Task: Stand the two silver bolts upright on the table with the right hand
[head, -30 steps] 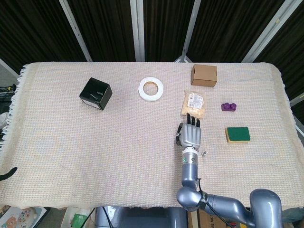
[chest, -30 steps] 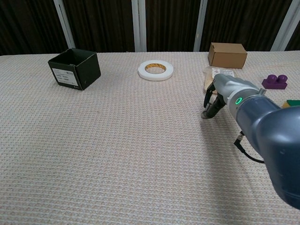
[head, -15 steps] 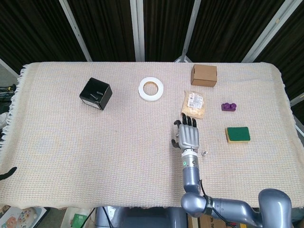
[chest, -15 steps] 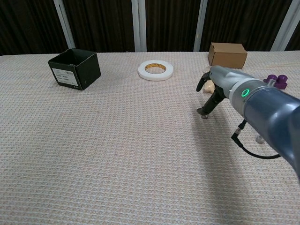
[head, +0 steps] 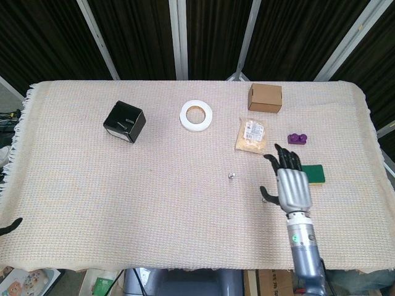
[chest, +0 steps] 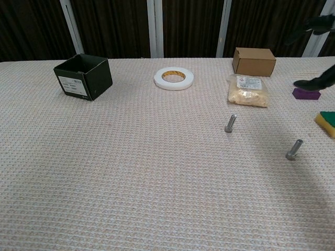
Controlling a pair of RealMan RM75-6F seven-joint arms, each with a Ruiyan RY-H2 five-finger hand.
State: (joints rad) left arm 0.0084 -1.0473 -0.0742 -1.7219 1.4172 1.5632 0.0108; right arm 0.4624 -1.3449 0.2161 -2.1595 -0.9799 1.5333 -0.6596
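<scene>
Two silver bolts stand on the woven cloth. One bolt [chest: 230, 123] [head: 231, 176] is upright on its head in the middle right. The other bolt [chest: 293, 149] also stands head down and looks slightly tilted in the chest view; from the head view this second bolt [head: 265, 200] is barely visible beside the thumb. My right hand [head: 291, 185] hovers above the cloth to the right of both bolts, fingers spread and holding nothing. Only its dark fingertips [chest: 316, 81] enter the chest view. A dark tip of my left hand [head: 8, 226] shows at the lower left edge.
A green sponge [head: 313, 174] lies partly under my right hand. Also here are a purple block [head: 297, 139], a snack bag [head: 251, 135], a cardboard box [head: 265, 97], a tape roll [head: 196, 115] and a black box [head: 124, 121].
My right hand let go of the first bolt, leaving it standing, and moved right and up, past the second bolt. The forearm has swung out of the chest view.
</scene>
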